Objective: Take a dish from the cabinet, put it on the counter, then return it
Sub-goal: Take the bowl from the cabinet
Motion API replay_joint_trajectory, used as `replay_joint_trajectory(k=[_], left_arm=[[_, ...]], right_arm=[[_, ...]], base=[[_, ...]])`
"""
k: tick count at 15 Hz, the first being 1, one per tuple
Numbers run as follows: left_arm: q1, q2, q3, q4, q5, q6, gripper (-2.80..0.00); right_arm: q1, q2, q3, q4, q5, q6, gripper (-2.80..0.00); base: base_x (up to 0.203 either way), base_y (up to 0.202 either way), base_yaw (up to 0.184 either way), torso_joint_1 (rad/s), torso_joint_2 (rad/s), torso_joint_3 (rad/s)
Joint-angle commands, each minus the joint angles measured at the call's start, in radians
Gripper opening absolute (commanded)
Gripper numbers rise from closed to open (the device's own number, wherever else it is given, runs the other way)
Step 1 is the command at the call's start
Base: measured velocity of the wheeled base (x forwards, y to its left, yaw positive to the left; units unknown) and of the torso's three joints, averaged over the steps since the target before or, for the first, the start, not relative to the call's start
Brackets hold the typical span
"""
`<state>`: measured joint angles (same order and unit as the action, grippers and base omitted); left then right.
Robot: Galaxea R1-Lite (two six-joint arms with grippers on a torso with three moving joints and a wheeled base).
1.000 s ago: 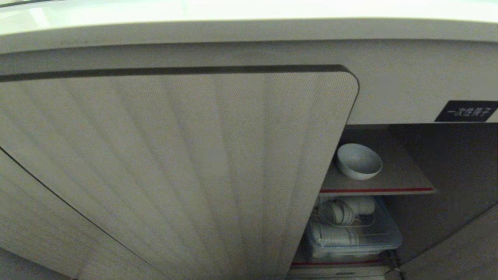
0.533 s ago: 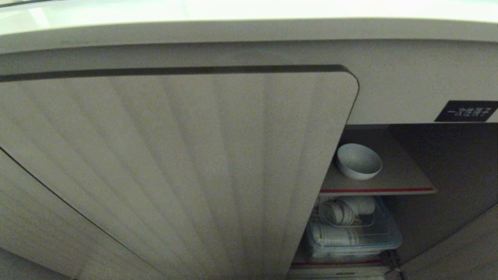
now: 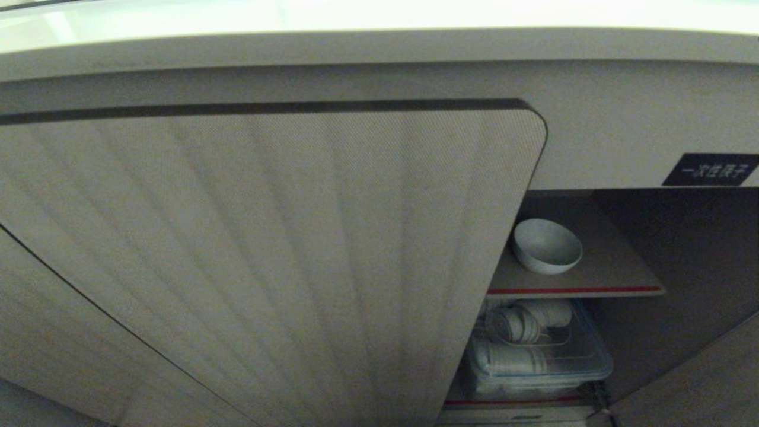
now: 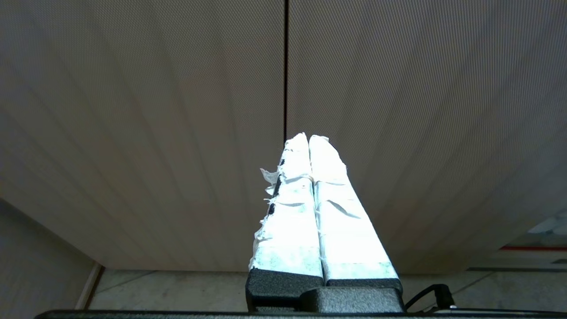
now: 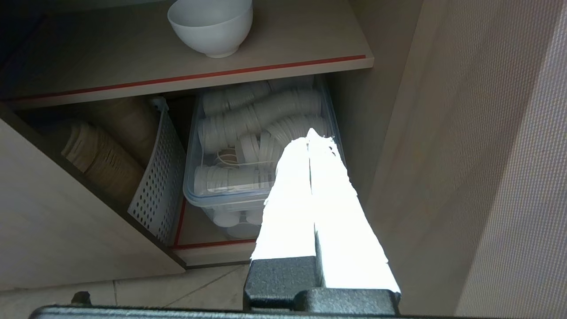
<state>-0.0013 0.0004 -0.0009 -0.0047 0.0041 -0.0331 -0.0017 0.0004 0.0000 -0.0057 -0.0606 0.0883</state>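
Observation:
The dish [image 3: 547,245] is a small white bowl standing upright on the cabinet's red-edged upper shelf [image 3: 599,289]; the right wrist view shows the dish [image 5: 211,25] too. The cabinet [image 3: 267,255] has ribbed beige doors closed across the head view. A pale strip of counter [image 3: 379,15] runs along the top. My right gripper [image 5: 311,134] is shut and empty, low in front of the open compartment, well short of the dish. My left gripper [image 4: 308,137] is shut and empty, facing closed ribbed doors [image 4: 177,110]. Neither arm shows in the head view.
Below the shelf, a clear plastic bin [image 5: 248,177] holds stacks of white lids or cups. A white perforated basket [image 5: 161,177] with brown paper cups stands beside it. A black label [image 3: 710,169] sits above the opening. Tiled floor [image 5: 177,292] lies below.

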Motion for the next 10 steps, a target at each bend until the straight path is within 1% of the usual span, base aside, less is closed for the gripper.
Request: replay_joint_trajectory(k=[1,10], left_arm=[[0.001,0.0,0.0,0.0,0.001,-0.001,-2.8],[0.0,0.0,-0.001,-0.001,0.001,-0.001,-2.8]], right_arm=[[0.0,0.0,0.0,0.0,-0.001,0.001,-2.8],[0.0,0.0,0.0,0.0,-0.001,0.001,-2.8]], base=[[0.0,0.0,0.0,0.0,0.0,0.0],[0.0,0.0,0.0,0.0,0.0,0.0]])
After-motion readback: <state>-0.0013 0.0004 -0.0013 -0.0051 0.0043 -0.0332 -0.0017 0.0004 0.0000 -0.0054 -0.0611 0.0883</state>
